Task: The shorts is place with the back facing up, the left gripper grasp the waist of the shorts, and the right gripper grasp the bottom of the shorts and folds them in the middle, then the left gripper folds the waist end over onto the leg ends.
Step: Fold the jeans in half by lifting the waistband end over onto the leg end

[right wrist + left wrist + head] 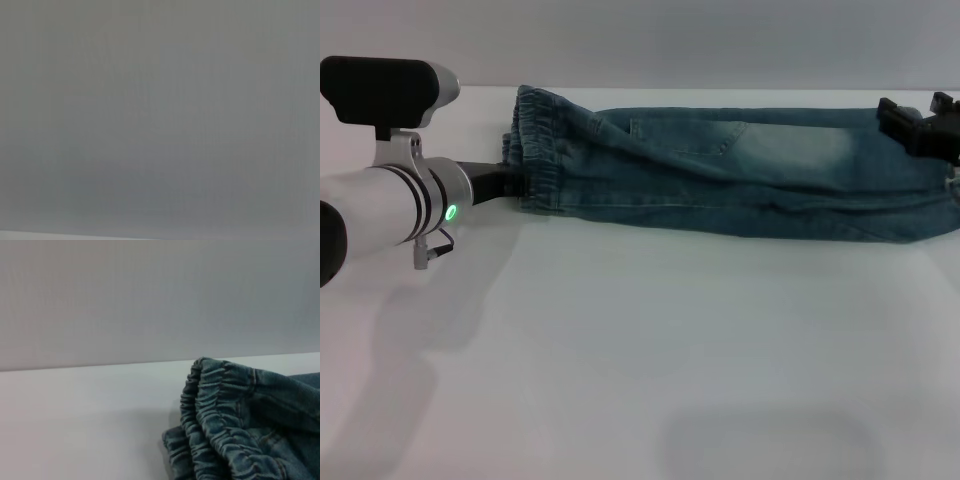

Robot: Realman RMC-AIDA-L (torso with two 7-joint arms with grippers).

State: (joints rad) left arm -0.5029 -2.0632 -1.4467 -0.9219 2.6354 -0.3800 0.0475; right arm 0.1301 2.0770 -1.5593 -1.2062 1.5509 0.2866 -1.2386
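The shorts [740, 170] lie folded lengthwise into a long band across the far side of the white table [640, 360]. One back pocket faces up. The ruffled waist of the shorts [535, 150] is at the left end. My left gripper [510, 180], on the arm with the green light, reaches in from the left and is closing on the waist's near edge. The left wrist view shows the gathered waist [220, 425] close up. The leg ends [942, 200] lie at the right edge. My right gripper [915, 112] hovers over them, fingers spread, holding nothing.
A grey wall [720, 40] runs right behind the table's far edge, close to the shorts. Bare white tabletop stretches from the shorts to the near edge. The right wrist view shows only the grey wall [160, 115].
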